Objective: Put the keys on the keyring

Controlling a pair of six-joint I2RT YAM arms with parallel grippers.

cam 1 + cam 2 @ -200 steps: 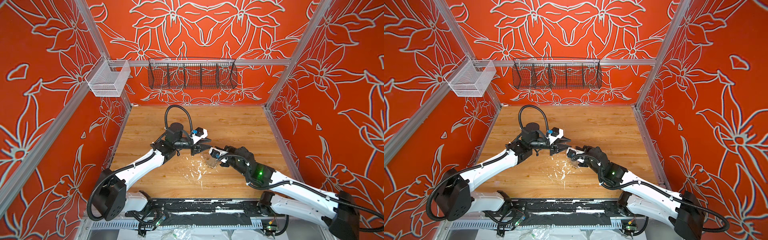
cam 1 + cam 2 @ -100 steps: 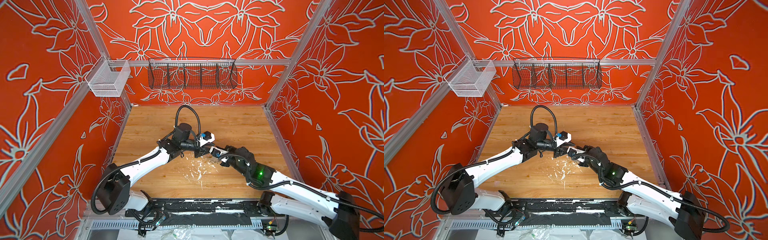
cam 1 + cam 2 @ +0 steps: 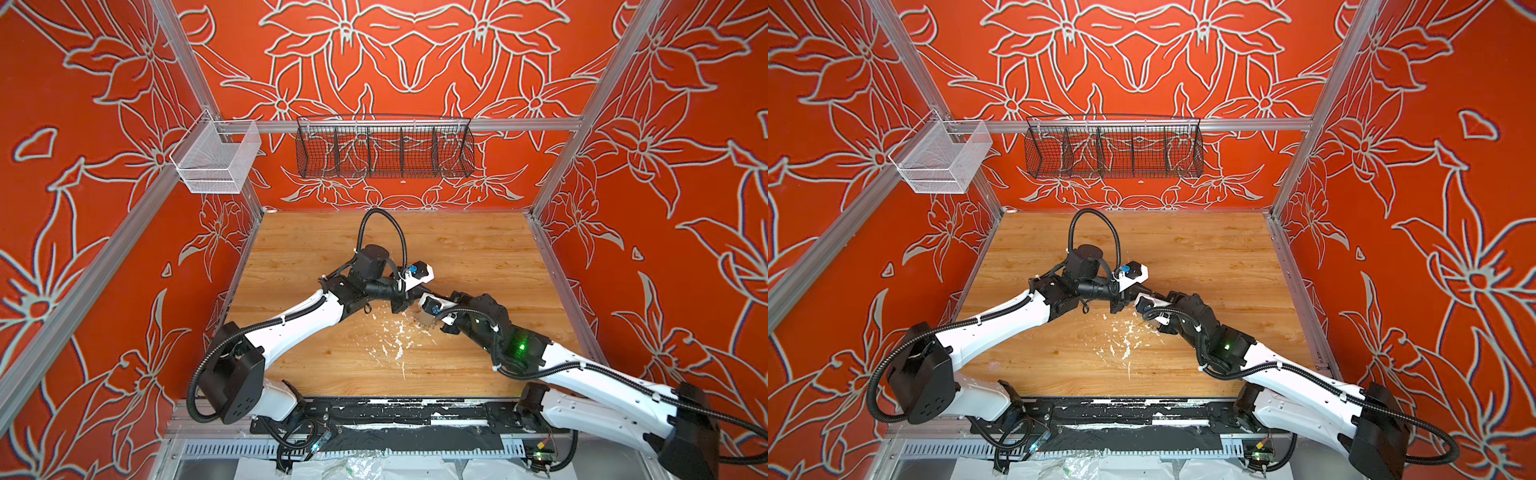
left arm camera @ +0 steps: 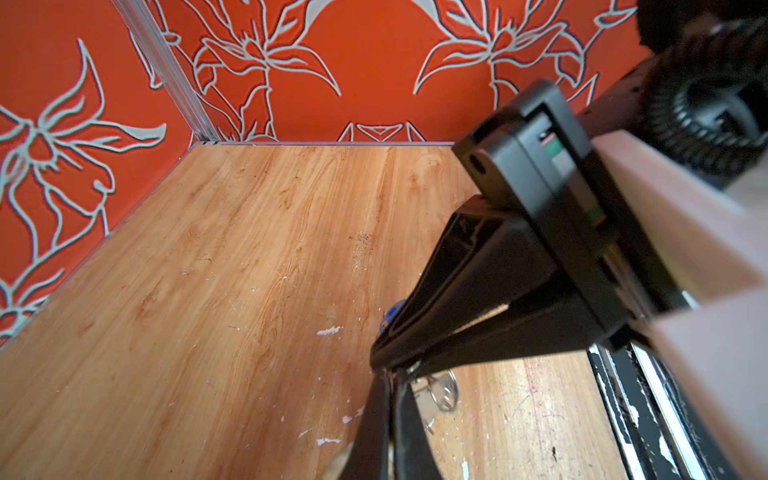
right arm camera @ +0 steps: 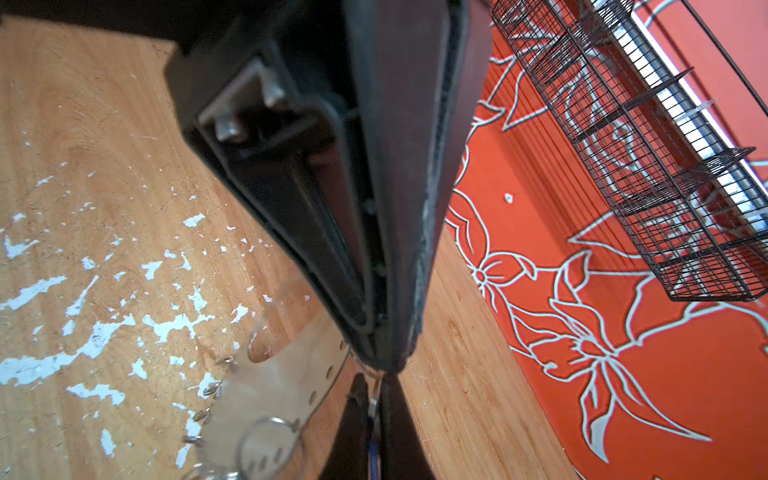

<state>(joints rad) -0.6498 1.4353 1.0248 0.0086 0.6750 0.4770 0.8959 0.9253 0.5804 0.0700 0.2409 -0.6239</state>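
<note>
Wooden table; both arms low, tool tips meeting.

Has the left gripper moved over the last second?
Yes. The left gripper moved rightward, away from the left wall, and now meets the right gripper.

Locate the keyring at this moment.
In the right wrist view the keyring hangs above the wooden table, pinched at its edge by the right gripper, tip to tip with the left gripper.

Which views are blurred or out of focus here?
Both top views: sharp and evenly lit. Left wrist view: the near camera housing and arm are soft, the table fairly crisp. Right wrist view: the keyring is smeared and glary, the basket sharp.
</note>
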